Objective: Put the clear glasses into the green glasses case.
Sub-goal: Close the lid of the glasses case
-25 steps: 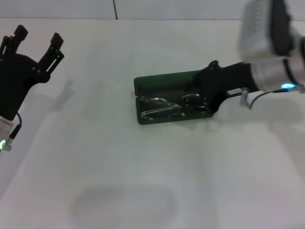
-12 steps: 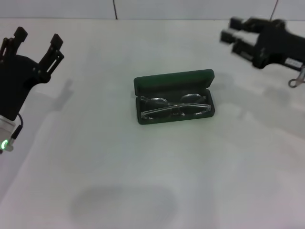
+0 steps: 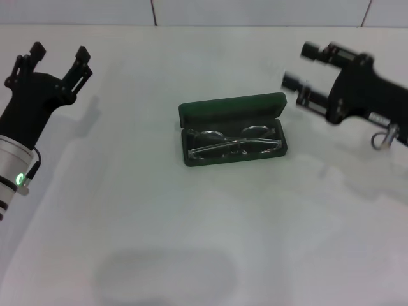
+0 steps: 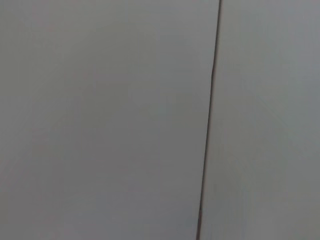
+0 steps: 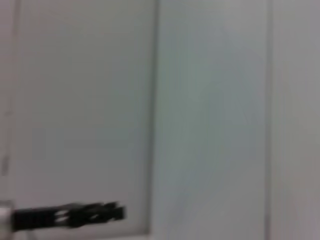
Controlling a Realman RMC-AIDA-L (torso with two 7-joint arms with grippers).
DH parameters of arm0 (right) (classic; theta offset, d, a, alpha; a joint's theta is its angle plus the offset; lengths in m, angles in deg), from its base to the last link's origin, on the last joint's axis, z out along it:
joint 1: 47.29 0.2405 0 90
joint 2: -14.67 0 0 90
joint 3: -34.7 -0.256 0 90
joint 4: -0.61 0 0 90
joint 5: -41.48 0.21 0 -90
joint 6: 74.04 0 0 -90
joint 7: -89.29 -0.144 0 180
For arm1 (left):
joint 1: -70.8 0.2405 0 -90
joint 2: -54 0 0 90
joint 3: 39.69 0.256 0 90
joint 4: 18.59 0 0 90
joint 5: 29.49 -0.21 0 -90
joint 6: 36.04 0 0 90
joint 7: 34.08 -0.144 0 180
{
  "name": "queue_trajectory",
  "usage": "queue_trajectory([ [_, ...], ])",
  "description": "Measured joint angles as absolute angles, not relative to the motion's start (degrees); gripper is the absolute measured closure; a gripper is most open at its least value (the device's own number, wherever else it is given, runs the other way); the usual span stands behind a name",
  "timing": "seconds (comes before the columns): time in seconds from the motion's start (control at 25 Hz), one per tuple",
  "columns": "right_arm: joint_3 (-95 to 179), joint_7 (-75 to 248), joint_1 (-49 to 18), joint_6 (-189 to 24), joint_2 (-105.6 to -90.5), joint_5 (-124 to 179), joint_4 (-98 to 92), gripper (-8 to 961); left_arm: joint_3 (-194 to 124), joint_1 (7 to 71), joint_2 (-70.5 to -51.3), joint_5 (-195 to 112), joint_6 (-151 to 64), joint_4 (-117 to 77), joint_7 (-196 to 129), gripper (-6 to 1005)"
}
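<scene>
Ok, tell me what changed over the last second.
The right gripper, which was down at the right end of the green glasses case, pulled away up and to the right, open. The left gripper shifted only slightly. The clear glasses stayed in the open case.

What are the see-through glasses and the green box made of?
The glasses look like clear, colourless plastic: you can see the dark lining right through the frame, and the edges catch light. The case looks like a stiff shell with a matte dark green cover and a dark, soft-looking lining; whether that shell is plastic or metal underneath, I can't tell.
</scene>
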State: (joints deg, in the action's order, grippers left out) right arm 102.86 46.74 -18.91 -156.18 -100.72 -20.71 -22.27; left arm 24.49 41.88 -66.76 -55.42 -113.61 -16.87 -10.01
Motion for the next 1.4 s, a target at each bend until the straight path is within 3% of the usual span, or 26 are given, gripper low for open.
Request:
queue_trajectory([
  [0.12, 103.0, 44.2, -17.9, -157.0, -99.54, -29.3, -22.6, 454, 26.4, 41.9, -66.55, -58.0, -113.6, -17.6, -6.0, 117],
  [0.32, 103.0, 41.2, -17.1, -161.8, -96.67, -40.6, -22.7, 225, 33.5, 40.2, -65.65, -67.2, -110.3, -26.1, 8.8, 117],
  [0.56, 102.6, 39.6, -16.1, -169.5, -94.03, -48.3, -23.4, 67, 37.2, 33.0, -66.00, -75.9, -98.5, -32.7, 21.1, 124],
  [0.88, 102.8, 38.5, -14.8, -172.2, -93.75, -53.2, -24.7, 67, 50.8, 24.7, -66.62, -78.2, -79.4, -32.8, 32.6, 124],
  [1.4, 102.5, 38.1, -13.4, -171.9, -92.48, -56.0, -25.5, 67, 55.1, 30.0, -66.75, -77.7, -82.0, -36.7, 35.4, 124],
])
